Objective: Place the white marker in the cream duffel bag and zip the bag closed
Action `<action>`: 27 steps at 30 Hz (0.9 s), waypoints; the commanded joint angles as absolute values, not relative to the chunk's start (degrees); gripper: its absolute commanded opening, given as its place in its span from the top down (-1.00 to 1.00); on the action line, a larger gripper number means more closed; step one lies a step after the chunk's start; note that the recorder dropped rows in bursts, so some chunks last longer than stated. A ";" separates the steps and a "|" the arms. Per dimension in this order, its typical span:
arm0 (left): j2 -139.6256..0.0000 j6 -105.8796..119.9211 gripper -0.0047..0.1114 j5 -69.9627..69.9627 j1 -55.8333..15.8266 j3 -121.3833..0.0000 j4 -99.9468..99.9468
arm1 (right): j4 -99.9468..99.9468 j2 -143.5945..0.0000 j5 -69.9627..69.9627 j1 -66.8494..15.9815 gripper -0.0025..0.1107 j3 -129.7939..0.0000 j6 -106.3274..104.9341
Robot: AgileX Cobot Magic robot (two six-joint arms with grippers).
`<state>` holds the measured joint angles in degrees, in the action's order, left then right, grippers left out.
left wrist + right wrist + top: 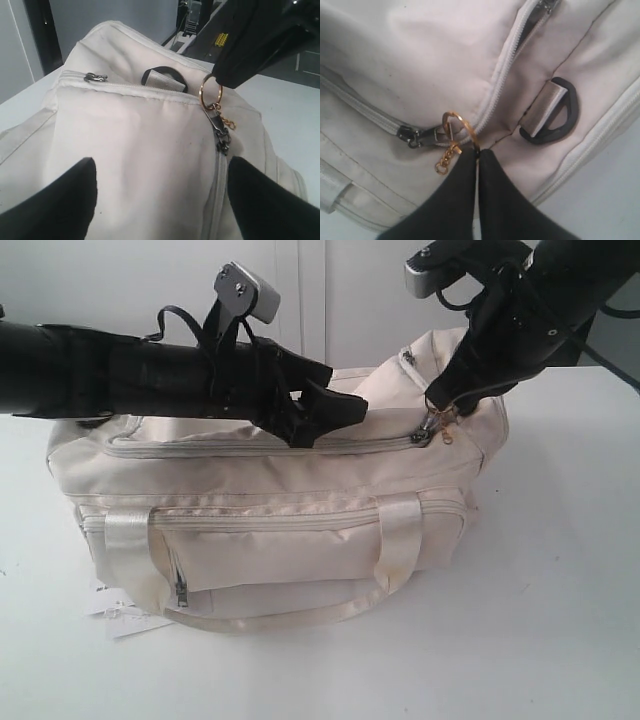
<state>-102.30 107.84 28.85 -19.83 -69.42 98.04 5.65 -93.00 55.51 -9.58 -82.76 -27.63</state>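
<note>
The cream duffel bag (270, 530) stands on the white table, its top zipper run closed to the right end. My right gripper (440, 405) is shut on the gold ring (462, 131) of the top zipper pull (218, 120), at the bag's right end. My left gripper (325, 420) hovers open above the bag's top, its black fingers (60, 200) spread over the cream fabric beside the zipper track. The white marker is out of view.
A black end ring (555, 117) with its strap loop sits at the bag's end near the right gripper. A second small metal pull (95, 77) lies on another zipper. A white paper tag (125, 618) pokes out under the bag's left front corner.
</note>
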 commanded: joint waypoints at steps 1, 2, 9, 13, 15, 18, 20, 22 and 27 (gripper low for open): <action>-104.91 105.96 -0.37 30.68 -20.12 -72.36 96.67 | 5.79 -92.88 54.87 -8.96 0.96 -82.64 -28.29; -105.38 105.97 -0.37 31.00 -20.12 -72.81 96.68 | 5.79 -92.88 54.87 -8.96 0.96 -82.64 -28.29; -108.14 106.20 -0.37 31.76 -20.80 -75.05 95.85 | 5.79 -92.88 54.86 -8.96 0.96 -82.64 -28.29; -108.75 106.45 -0.35 32.66 -21.71 -75.57 95.85 | 5.79 -92.88 54.97 -8.96 0.96 -82.64 -28.29; -108.75 106.71 -0.32 31.95 -21.99 -75.57 95.35 | 5.79 -92.88 54.97 -8.96 0.96 -82.64 -28.29; -108.75 106.57 -0.28 31.84 -22.10 -75.57 93.59 | 5.79 -92.88 54.97 -8.96 0.96 -82.64 -28.29; -108.75 105.78 -0.26 31.84 -22.10 -75.57 92.22 | 5.79 -92.88 54.97 -8.96 0.96 -82.64 -28.29; -108.75 104.43 -0.20 31.84 -22.10 -75.57 91.04 | 5.79 -92.88 55.08 -8.96 0.96 -82.64 -28.29; -108.75 103.56 0.34 31.84 -22.10 -75.57 89.33 | 5.79 -92.88 55.08 -8.96 0.96 -82.64 -28.29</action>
